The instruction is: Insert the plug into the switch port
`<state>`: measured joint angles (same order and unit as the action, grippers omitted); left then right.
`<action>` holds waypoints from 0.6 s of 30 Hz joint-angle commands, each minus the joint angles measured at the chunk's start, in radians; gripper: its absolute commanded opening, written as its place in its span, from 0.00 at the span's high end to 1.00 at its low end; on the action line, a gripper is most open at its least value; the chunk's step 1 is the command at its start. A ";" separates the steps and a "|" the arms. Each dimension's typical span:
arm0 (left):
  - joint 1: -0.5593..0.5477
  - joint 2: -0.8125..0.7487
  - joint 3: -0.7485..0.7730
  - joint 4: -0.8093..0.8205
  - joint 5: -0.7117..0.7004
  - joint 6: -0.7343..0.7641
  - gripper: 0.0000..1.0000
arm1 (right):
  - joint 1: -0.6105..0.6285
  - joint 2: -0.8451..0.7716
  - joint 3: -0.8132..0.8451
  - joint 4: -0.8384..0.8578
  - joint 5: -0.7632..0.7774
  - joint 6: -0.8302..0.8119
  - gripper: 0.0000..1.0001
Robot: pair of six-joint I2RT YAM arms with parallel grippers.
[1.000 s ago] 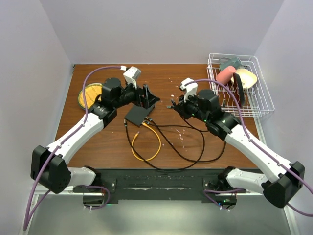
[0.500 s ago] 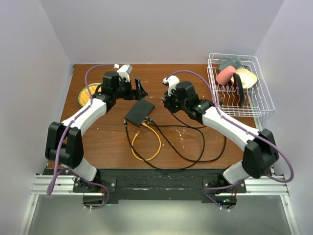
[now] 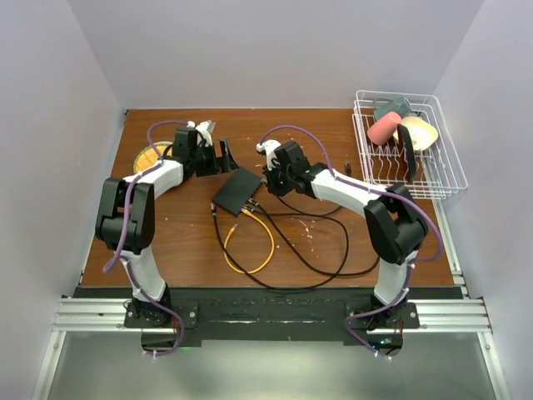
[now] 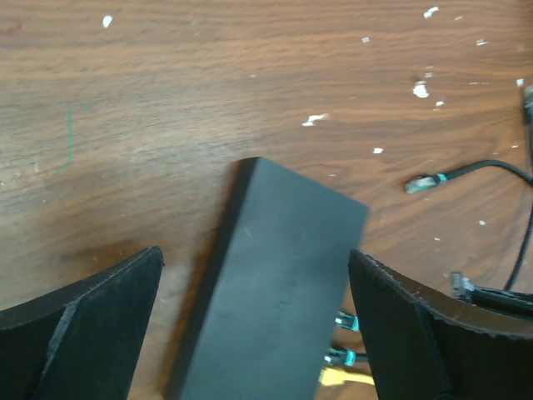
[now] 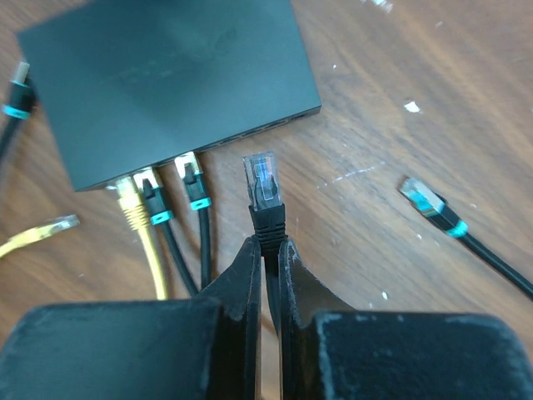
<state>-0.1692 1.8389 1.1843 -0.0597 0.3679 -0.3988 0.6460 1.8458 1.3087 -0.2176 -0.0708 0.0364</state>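
Our left arm runs up the left side of the tabletop [image 3: 333, 125], its links folded close together. The left end effector [image 3: 223, 157] hangs just beyond the far corner of the switch [image 3: 237, 192] with its fingers spread wide. In the left wrist view the two dark pads stand on either side of the box, apart from it.

Our right arm comes in from the right, forearm low and aimed at the same box. The right end effector [image 5: 266, 246] is pressed together on the black boot of the plug [image 5: 264, 190], with the clear tip pointing forward. The tip sits just short of the port row [image 5: 258, 129] on the switch's long edge, not inside it. It faces the free stretch to the right of three leads already seated: a yellow cable [image 5: 137, 221] and two black ones with teal collars. A loose plug [image 5: 429, 204] lies on the wood to the right, well apart from the box.

Against the view half a second ago, both elbows have moved inward and forward over the table. The right end effector has moved left, nearer the switch, and the left one has edged back a little. The switch and its cables lie where they did
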 commanded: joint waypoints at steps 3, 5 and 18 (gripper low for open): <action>0.013 0.091 0.054 0.089 0.121 0.029 0.12 | 0.001 0.058 0.101 -0.022 -0.001 -0.061 1.00; 0.013 0.109 0.046 0.098 0.138 0.020 0.18 | 0.003 0.078 0.113 -0.025 0.003 -0.066 1.00; 0.013 0.160 0.026 0.092 0.209 0.015 0.46 | 0.015 0.171 0.185 -0.127 0.019 -0.112 1.00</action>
<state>-0.1619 1.9987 1.2060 0.0063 0.5423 -0.3916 0.6483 2.0060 1.4303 -0.2909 -0.0696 -0.0334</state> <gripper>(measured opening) 0.571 0.052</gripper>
